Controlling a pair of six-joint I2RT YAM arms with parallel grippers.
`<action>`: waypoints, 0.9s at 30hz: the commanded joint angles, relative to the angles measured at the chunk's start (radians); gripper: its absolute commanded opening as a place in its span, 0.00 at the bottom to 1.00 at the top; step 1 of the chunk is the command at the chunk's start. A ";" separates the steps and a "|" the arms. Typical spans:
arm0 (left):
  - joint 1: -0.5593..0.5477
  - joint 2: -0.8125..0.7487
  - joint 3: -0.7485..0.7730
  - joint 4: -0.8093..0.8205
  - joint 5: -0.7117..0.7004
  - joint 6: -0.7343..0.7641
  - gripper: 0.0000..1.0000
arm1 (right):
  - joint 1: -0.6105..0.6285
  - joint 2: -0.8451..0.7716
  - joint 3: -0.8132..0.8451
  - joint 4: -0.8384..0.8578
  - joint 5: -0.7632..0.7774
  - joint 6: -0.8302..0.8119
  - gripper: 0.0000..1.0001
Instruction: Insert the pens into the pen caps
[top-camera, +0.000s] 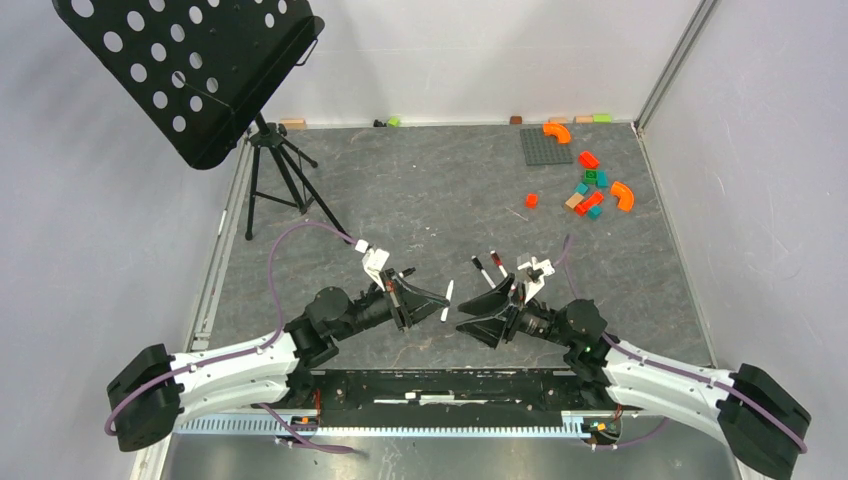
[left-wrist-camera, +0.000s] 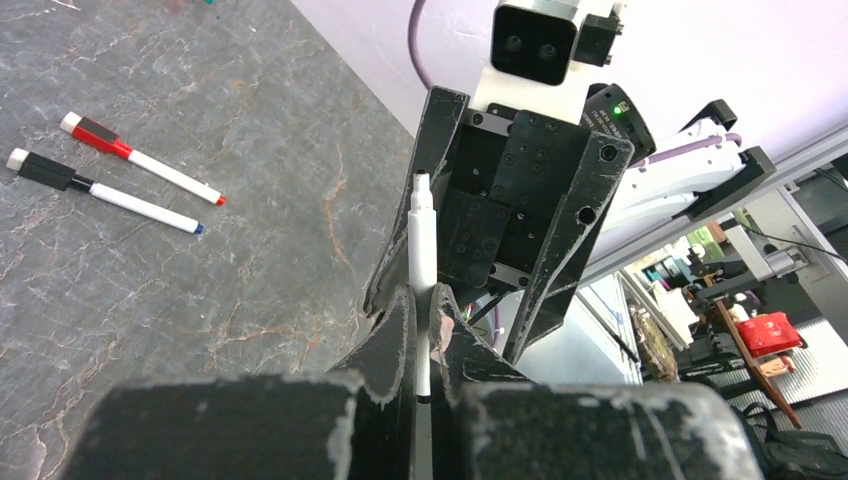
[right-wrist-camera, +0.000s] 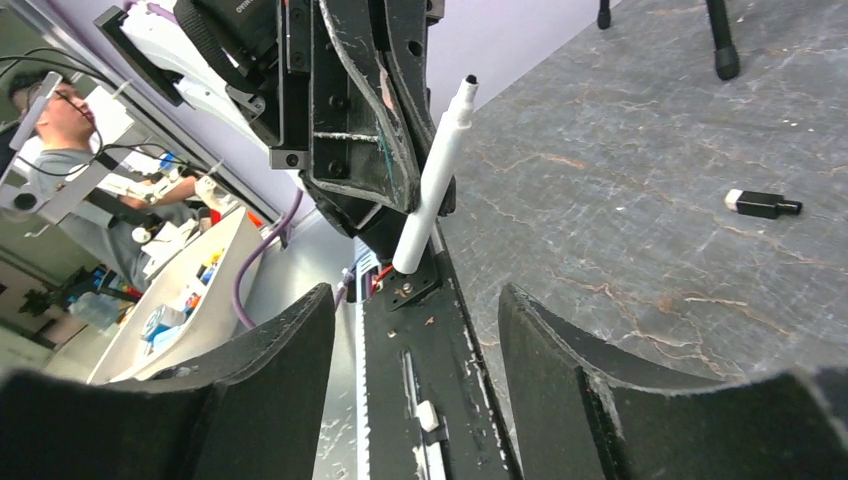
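Here, at the near side of the grey stone-patterned table (top-camera: 420, 190), the 2 grippers face each other, tips near but apart. The left gripper (left-wrist-camera: 421, 318) has its fingers pressed together on the lower part of a held pen (left-wrist-camera: 421, 235), pinching it crosswise to the fingers. The right gripper (right-wrist-camera: 415, 295) is spread wide and holds nothing, its gap turned toward that pen. The held pen's long axis runs near-to-far in the top view, leaning slightly. In both wrist views it stands steeply, nib end uppermost and blunt end below the fingers. It is a thin, plain white barrel that steps down to a narrow neck, with a small dark nib bare at the top. 2 more pens lie flat on the table just beyond the right gripper, side by side, nearly parallel and not touching: the red pen (left-wrist-camera: 140, 160) and the black pen (left-wrist-camera: 105, 193). Each has a white barrel and a coloured sleeve finished by a white end. The opposite tip is red on 1 and dark on the other. In the top view their sleeved ends point far and slightly left. The black pen cap (right-wrist-camera: 762, 204) is short and black, with a white end and a thinner stub opposite. It lies on its side on the table past the left gripper, well apart from the held pen.
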 joint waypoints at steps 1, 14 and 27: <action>-0.003 0.005 -0.008 0.096 0.017 -0.033 0.02 | 0.011 0.055 -0.006 0.178 -0.043 0.047 0.63; -0.006 0.009 -0.029 0.135 0.024 -0.040 0.02 | 0.095 0.189 0.065 0.234 -0.009 0.034 0.58; -0.010 -0.030 -0.050 0.125 0.020 -0.037 0.02 | 0.115 0.300 0.125 0.284 0.018 0.036 0.48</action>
